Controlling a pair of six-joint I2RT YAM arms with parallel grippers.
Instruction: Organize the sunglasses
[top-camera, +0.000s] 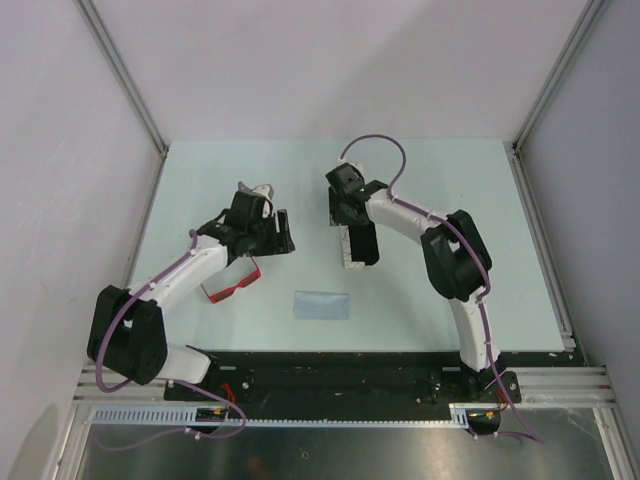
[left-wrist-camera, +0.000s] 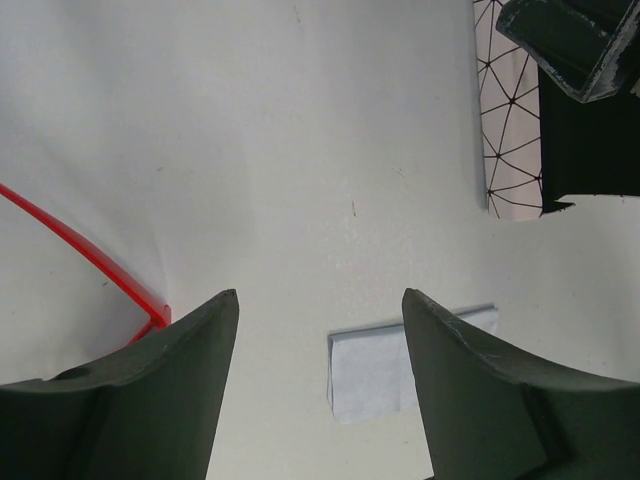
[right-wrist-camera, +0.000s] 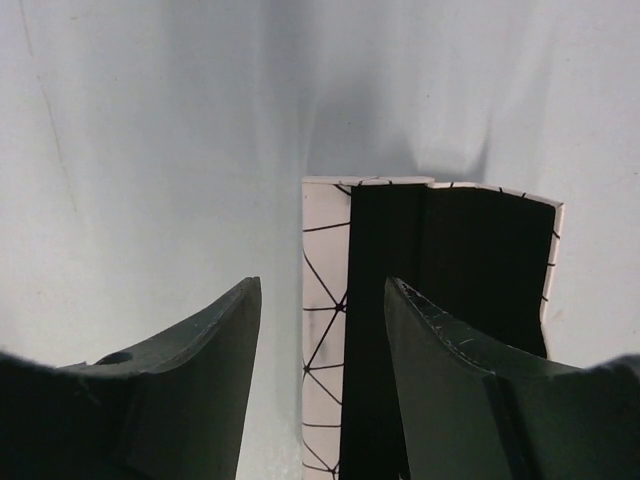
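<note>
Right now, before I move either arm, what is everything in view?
sunglasses: one, red frame, on the table beside the left arm
case: one, white with black lines, black inside, lying open mid-table
cloth: one, light blue, flat, near the front edge
table: one, pale
left gripper: one, black, open, empty, above bare table
right gripper: one, black, open, over the case's edge
</note>
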